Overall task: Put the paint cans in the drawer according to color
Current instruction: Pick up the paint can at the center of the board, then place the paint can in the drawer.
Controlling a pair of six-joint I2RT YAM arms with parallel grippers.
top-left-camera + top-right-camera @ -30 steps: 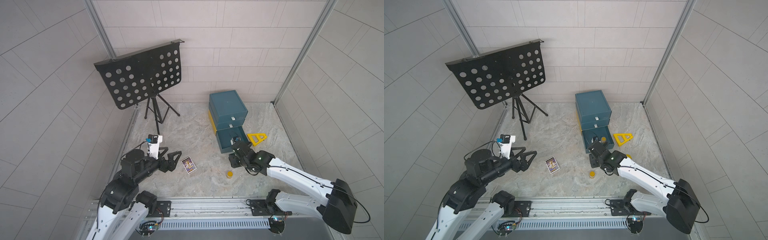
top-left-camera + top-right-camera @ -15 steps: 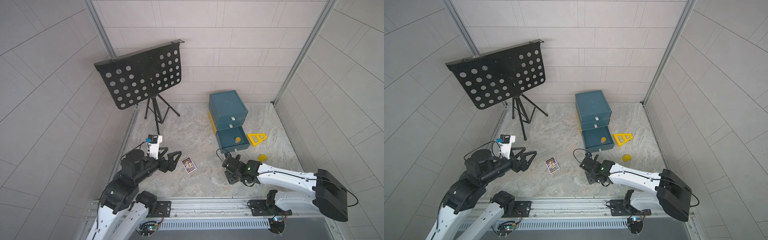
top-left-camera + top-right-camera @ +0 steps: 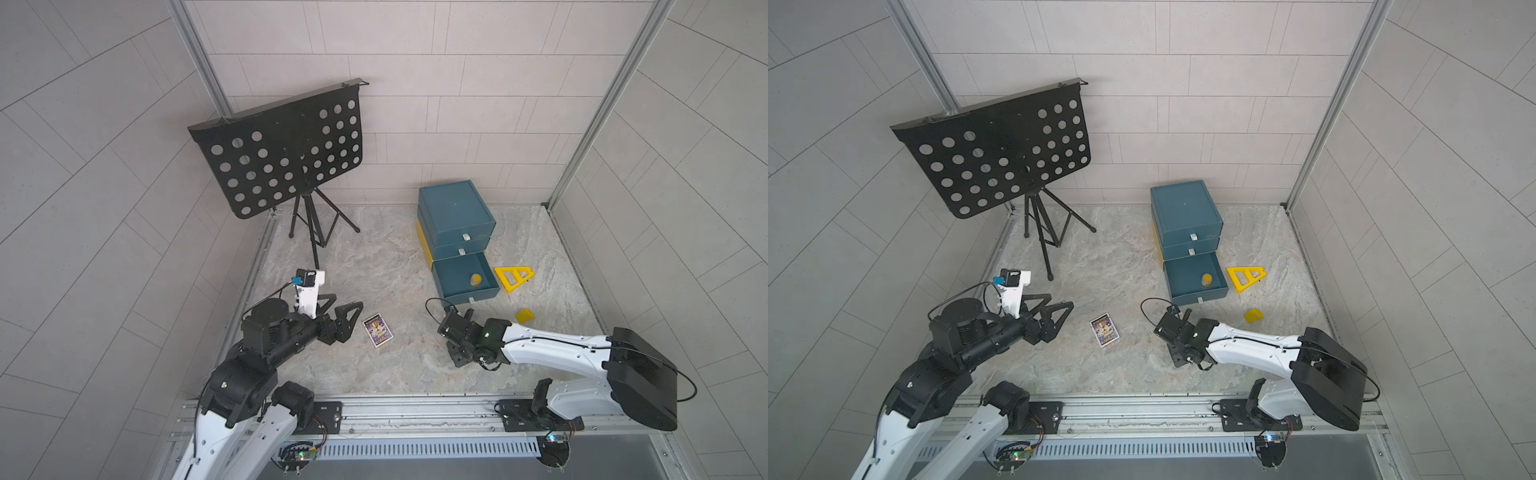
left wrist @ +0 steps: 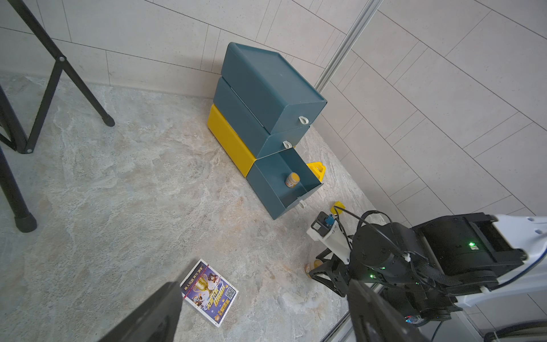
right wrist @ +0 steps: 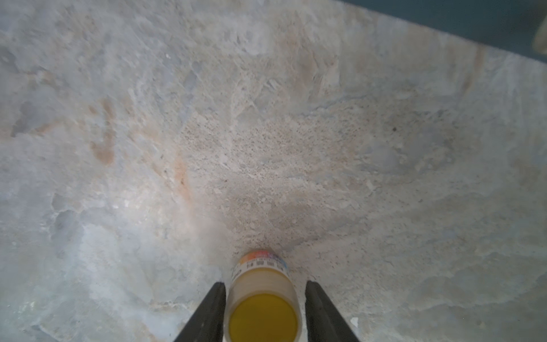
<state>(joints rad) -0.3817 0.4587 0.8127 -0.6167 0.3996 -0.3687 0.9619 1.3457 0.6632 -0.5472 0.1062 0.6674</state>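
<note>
A paint can with a yellow lid (image 5: 263, 299) stands on the marble table between the fingers of my right gripper (image 5: 265, 283). One finger lies against its side and a gap shows at the other, so the gripper is open. In the left wrist view this can (image 4: 313, 265) peeks out beside the right gripper (image 4: 325, 271). The right gripper (image 3: 461, 353) (image 3: 1179, 353) hides it in both top views. Another yellow-orange paint can (image 3: 476, 279) (image 3: 1207, 279) (image 4: 292, 179) stands in the pulled-out bottom drawer (image 3: 451, 278). My left gripper (image 3: 345, 309) (image 4: 262, 284) hovers open and empty by the card.
The teal drawer cabinet (image 3: 455, 212) stands at the back right with its upper two drawers shut. A black music stand (image 3: 282, 153) on a tripod fills the back left. A printed card (image 3: 378, 330), a yellow triangle (image 3: 513, 278) and a small yellow block (image 3: 524, 316) lie on the table.
My right gripper left the open drawer, where a can now stands, came back to the front and settled round the can on the table, its jaws narrowing. The left arm stayed still.
</note>
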